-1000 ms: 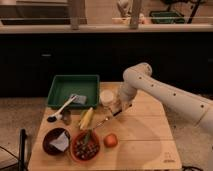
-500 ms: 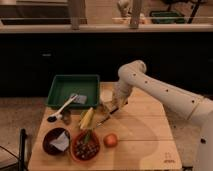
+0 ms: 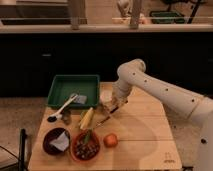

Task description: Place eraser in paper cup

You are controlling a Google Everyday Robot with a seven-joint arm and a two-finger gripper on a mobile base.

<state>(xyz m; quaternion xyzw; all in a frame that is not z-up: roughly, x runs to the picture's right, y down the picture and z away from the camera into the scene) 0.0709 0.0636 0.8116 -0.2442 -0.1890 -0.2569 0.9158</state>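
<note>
The paper cup [image 3: 105, 95] is small and cream-white. It stands upright on the wooden table [image 3: 145, 135], just right of the green tray. My gripper [image 3: 114, 106] hangs at the end of the white arm [image 3: 150, 85], just right of the cup and slightly in front of it, close to the cup's side. A thin dark item that looks like the eraser [image 3: 114, 109] shows at the gripper's tip. It is held above the table.
A green tray [image 3: 60, 92] at the back left holds a grey cloth [image 3: 80, 99] and a white spoon [image 3: 65, 105]. In front are a small dark metal cup [image 3: 66, 118], a banana [image 3: 87, 118], a dark bowl [image 3: 50, 142], a red bowl [image 3: 87, 146] and a tomato [image 3: 111, 140].
The arm has moved slightly left, keeping the gripper close beside the cup.
</note>
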